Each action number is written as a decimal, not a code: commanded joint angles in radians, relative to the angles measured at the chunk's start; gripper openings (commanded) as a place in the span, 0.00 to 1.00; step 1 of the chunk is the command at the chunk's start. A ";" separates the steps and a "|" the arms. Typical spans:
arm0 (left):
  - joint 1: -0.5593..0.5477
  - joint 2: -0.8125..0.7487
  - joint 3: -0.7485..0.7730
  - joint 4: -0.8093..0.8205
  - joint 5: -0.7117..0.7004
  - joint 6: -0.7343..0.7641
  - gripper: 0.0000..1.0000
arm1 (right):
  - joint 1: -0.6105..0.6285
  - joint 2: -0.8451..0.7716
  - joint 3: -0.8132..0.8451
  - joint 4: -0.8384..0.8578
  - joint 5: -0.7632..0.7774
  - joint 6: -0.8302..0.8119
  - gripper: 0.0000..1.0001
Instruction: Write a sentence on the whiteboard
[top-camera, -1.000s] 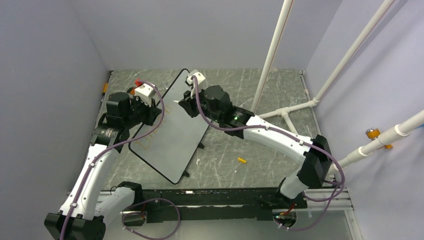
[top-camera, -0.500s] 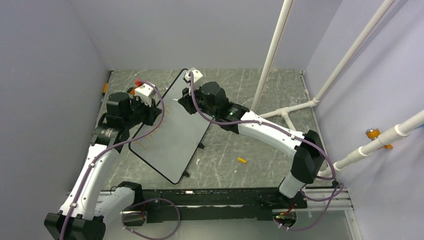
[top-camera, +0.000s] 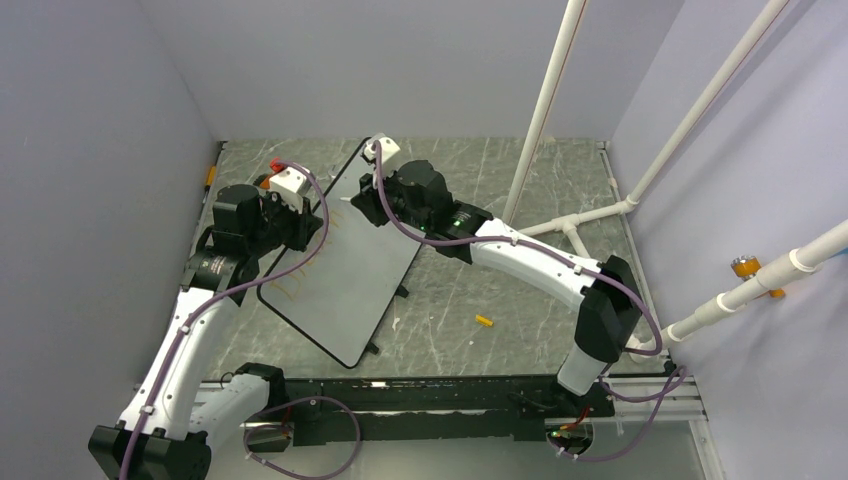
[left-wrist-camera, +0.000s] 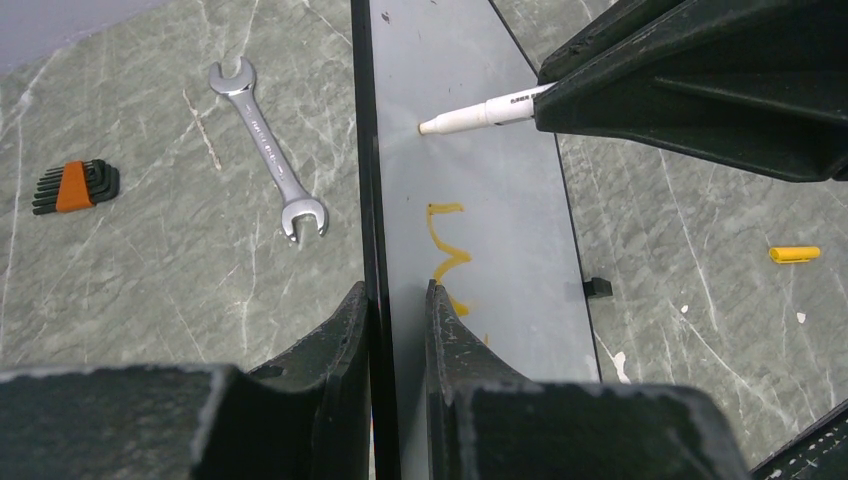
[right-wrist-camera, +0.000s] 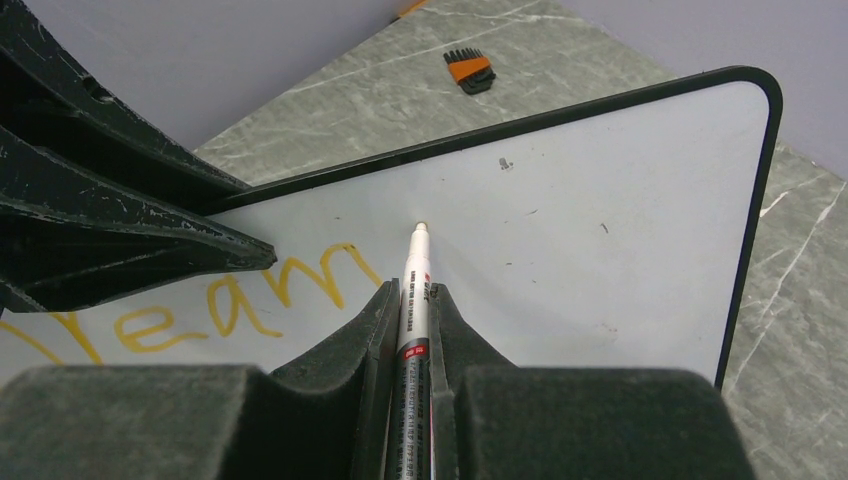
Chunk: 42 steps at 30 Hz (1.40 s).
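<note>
The whiteboard (top-camera: 350, 275) lies slanted on the table, white with a thin black rim. My left gripper (left-wrist-camera: 395, 290) is shut on the whiteboard's (left-wrist-camera: 480, 180) left edge, one finger on either side of the rim. My right gripper (right-wrist-camera: 412, 290) is shut on a white marker (right-wrist-camera: 417, 270). The marker's tip rests at the whiteboard's (right-wrist-camera: 600, 200) surface just past the last letter; I cannot tell whether it touches. Part of the sentence (right-wrist-camera: 240, 300) shows as orange-yellow letters "eam". In the left wrist view the marker (left-wrist-camera: 480, 112) pokes out above the sentence's (left-wrist-camera: 447, 250) strokes.
A steel wrench (left-wrist-camera: 265, 150) and an orange-and-black hex key set (left-wrist-camera: 75, 187) lie left of the board. A yellow marker cap (top-camera: 484, 321) sits on the table to its right. White pipes (top-camera: 545, 100) rise at the back right. Walls close in on both sides.
My right gripper has moved left and a little farther along the board with the marker. The left gripper and the whiteboard have stayed put.
</note>
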 joint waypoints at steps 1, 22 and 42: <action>-0.026 0.014 -0.045 -0.156 0.042 0.081 0.00 | -0.005 0.007 0.053 0.032 -0.037 0.011 0.00; -0.026 0.014 -0.045 -0.156 0.037 0.081 0.00 | -0.001 -0.027 -0.013 0.023 -0.115 0.025 0.00; -0.026 0.017 -0.045 -0.156 0.036 0.081 0.00 | -0.005 -0.001 0.011 -0.003 -0.048 -0.009 0.00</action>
